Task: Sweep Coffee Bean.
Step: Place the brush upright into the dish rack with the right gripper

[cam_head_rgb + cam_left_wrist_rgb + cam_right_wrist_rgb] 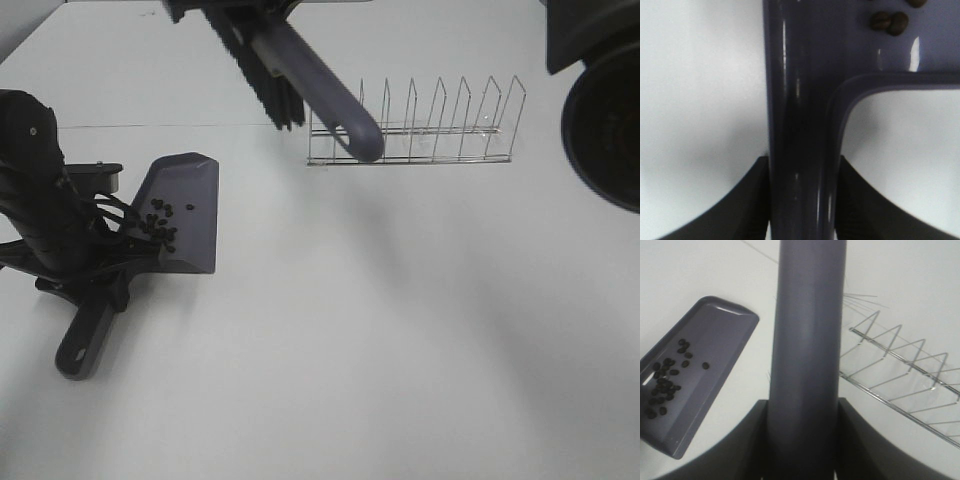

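Left pincer (802, 200) clamps the dustpan (192, 195) handle; the coffee beans (158, 226) lie gathered inside it, near the handle end. Right pincer (805, 440) grips the raised brush (310, 80). Tilting the pan forward would likely roll beans over its open lip onto the worktop (400, 350).

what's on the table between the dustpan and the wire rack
Nothing: the exterior high view shows only bare white table between the dustpan and the wire rack. The brush hangs above, nearer the rack.
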`<state>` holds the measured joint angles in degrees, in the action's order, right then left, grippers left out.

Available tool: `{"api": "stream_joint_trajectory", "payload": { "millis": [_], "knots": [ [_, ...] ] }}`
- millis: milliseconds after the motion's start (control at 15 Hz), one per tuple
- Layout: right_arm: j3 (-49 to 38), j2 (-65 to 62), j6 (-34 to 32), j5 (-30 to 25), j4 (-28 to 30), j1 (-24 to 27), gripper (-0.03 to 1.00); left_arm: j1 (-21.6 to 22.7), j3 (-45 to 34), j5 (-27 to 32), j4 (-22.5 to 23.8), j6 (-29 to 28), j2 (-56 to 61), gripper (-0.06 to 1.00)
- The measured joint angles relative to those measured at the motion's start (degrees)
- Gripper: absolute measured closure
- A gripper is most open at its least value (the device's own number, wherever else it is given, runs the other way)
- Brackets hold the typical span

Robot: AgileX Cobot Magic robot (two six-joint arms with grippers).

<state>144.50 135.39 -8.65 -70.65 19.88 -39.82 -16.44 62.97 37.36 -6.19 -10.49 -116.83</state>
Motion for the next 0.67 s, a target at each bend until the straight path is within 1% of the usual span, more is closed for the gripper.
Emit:
{"api": "stream_joint_trajectory", "payload": {
  "millis": [67, 133, 267, 467, 667],
  "knots": [
    [0.0, -1.4, 0.5, -0.1, -1.1, 3.2, 0.68, 0.0, 0.0, 0.0, 0.0, 0.0, 0.0, 0.62],
    [0.0, -1.8, 0.6, -0.1, -1.6, 4.6, 0.68, 0.0, 0.0, 0.0, 0.0, 0.0, 0.0, 0.62],
    [-1.3, -3.7, 1.0, 0.0, -3.2, 9.9, 0.68, 0.0, 0.0, 0.0, 0.0, 0.0, 0.0, 0.62],
    [-9.5, -8.5, 1.7, 0.0, -5.0, 17.8, 0.68, 0.0, 0.0, 0.0, 0.0, 0.0, 0.0, 0.62],
    [-21.7, -12.5, 2.0, 0.0, -5.8, 24.4, 0.68, 0.0, 0.0, 0.0, 0.0, 0.0, 0.0, 0.62]
  ]
}}
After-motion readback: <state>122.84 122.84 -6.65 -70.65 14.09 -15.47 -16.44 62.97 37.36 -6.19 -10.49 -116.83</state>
